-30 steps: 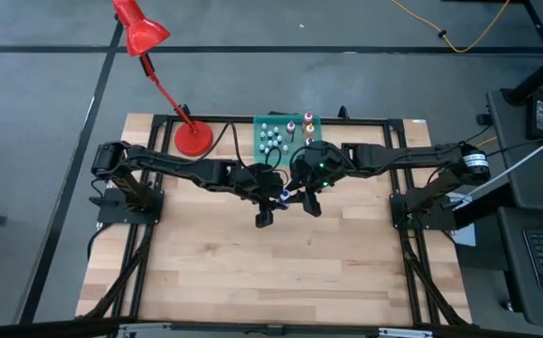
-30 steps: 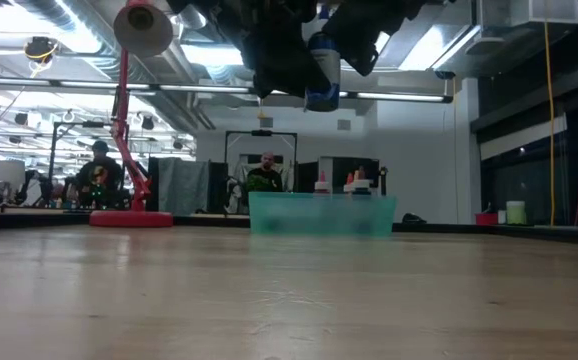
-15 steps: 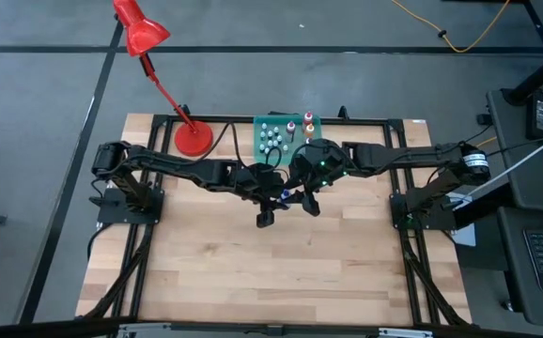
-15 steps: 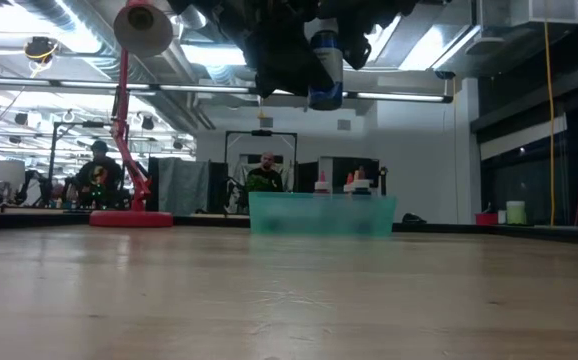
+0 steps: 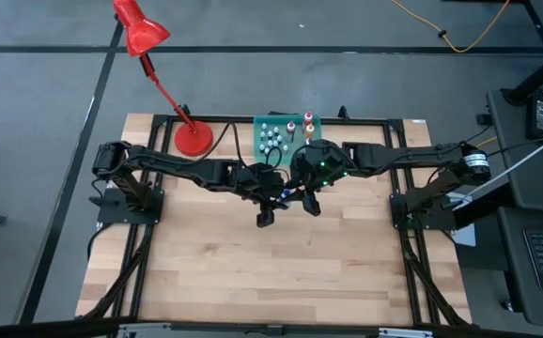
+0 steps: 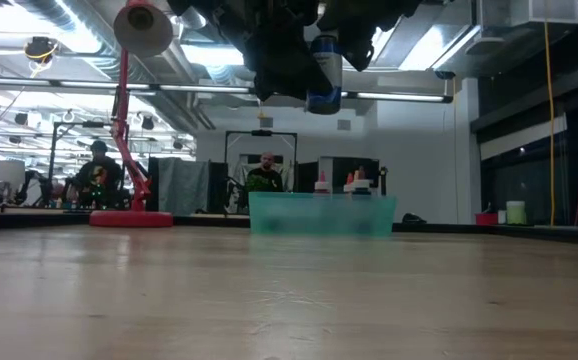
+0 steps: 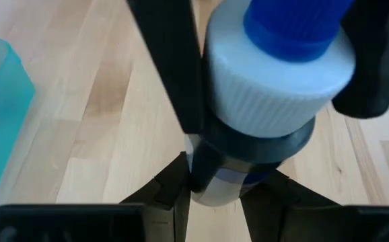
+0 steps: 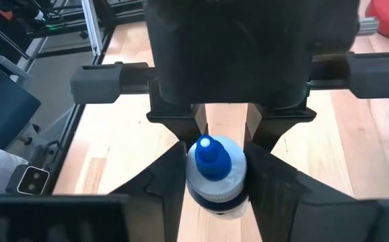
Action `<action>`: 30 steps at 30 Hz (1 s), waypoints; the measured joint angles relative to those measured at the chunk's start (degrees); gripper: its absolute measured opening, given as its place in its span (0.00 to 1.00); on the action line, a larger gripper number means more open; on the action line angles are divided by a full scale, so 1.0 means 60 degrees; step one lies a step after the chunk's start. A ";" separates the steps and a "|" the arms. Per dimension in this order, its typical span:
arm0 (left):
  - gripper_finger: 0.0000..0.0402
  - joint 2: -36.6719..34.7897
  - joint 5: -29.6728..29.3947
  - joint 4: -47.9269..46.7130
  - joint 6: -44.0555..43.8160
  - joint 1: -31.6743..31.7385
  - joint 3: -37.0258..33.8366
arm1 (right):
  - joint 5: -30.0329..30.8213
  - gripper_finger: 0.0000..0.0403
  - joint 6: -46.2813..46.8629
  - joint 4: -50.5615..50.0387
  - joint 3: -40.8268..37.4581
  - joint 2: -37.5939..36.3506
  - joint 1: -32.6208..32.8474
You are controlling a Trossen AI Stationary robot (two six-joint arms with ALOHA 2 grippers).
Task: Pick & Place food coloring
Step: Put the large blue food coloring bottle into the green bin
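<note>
One food coloring bottle [image 5: 286, 196], whitish with a white ribbed cap and a blue tip, is held high above the table's middle between both grippers; the low view shows it [image 6: 324, 72] far above the wood. My left gripper [image 7: 221, 195] comes from the table's left and is shut on the bottle's body. My right gripper [image 8: 215, 183] comes from the right and is closing on the cap end. The other tiny bottles stand in the teal tray [image 5: 264, 124] at the far edge. My left gripper pinches the bottle's body below the cap [image 7: 215, 188] between its two fingers, and the blue tip points back toward its wrist. The bottle is lifted clear of the table. My right gripper has its fingers [image 8: 174, 176] on either side of the white ribbed cap [image 8: 196, 180], lying along the bottle, with the blue tip [image 8: 212, 156] pointing back toward its wrist.
The red desk lamp's base [image 5: 193, 138] sits at the far left, beside the teal tray [image 6: 321, 215]. Bare wooden tabletop [image 5: 271, 272] spreads across the near half. People stand in the room beyond the table.
In the low view the bottle has turned from a slight tilt to nearly upright and has shifted a little, staying high above the table. The right gripper has shifted slightly around its cap end.
</note>
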 joint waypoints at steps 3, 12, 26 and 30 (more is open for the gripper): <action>0.25 0.0000 0.0006 0.0000 -0.0010 0.0000 0.0000 | 0.0004 0.32 -0.0043 -0.0001 0.0000 -0.0004 0.0000; 0.32 0.0000 0.0173 0.0001 -0.0183 0.0000 0.0000 | 0.0120 0.34 -0.0052 -0.0028 0.0000 -0.0004 0.0000; 0.61 -0.2316 0.0361 -0.2367 -0.0816 -0.0012 0.0018 | 0.0190 0.32 -0.0681 -0.0538 -0.0036 0.0015 -0.0606; 0.61 -0.2915 -0.0184 -0.2882 -0.1008 -0.0165 0.0018 | 0.0232 0.32 -0.0928 -0.0561 0.0164 0.0015 -0.1470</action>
